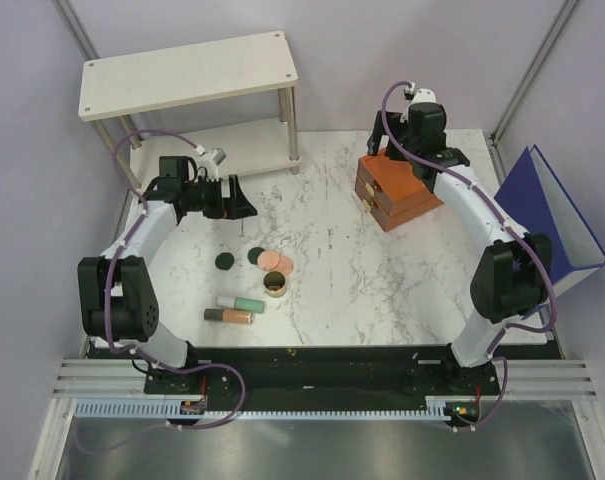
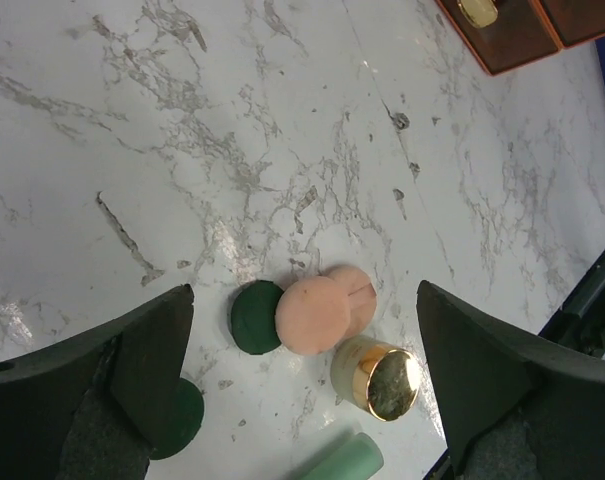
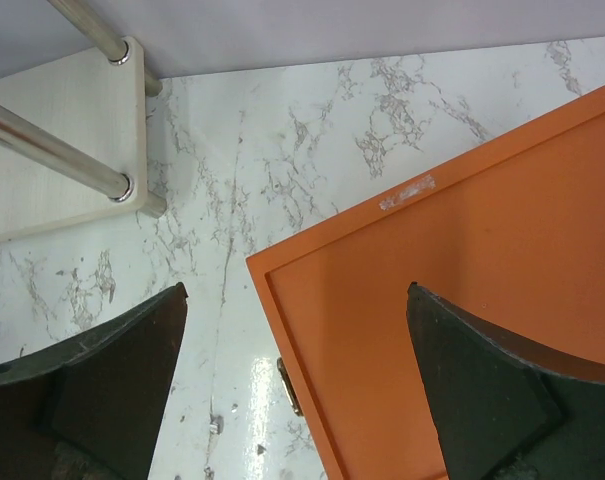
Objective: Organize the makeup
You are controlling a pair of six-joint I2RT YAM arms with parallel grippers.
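The makeup lies in a loose group left of the table's middle: two dark green discs (image 1: 223, 262) (image 1: 254, 257), two overlapping peach-pink discs (image 1: 276, 262), a gold-rimmed jar (image 1: 276, 285), a mint-green tube (image 1: 248, 304) and a tan tube (image 1: 229, 316). My left gripper (image 1: 238, 197) hovers open above and behind them. In the left wrist view the left gripper (image 2: 304, 290) frames a green disc (image 2: 252, 318), the peach discs (image 2: 313, 315), the jar (image 2: 379, 377) and the mint tube's end (image 2: 347, 462). My right gripper (image 1: 422, 152) (image 3: 296, 290) stands open over the orange drawer box (image 3: 462, 300), holding nothing.
The orange drawer box (image 1: 397, 190) sits at the back right with its drawers shut and a brass handle (image 3: 290, 385) showing. A two-tier white shelf (image 1: 187, 75) stands at the back left. A blue binder (image 1: 552, 215) leans at the right edge.
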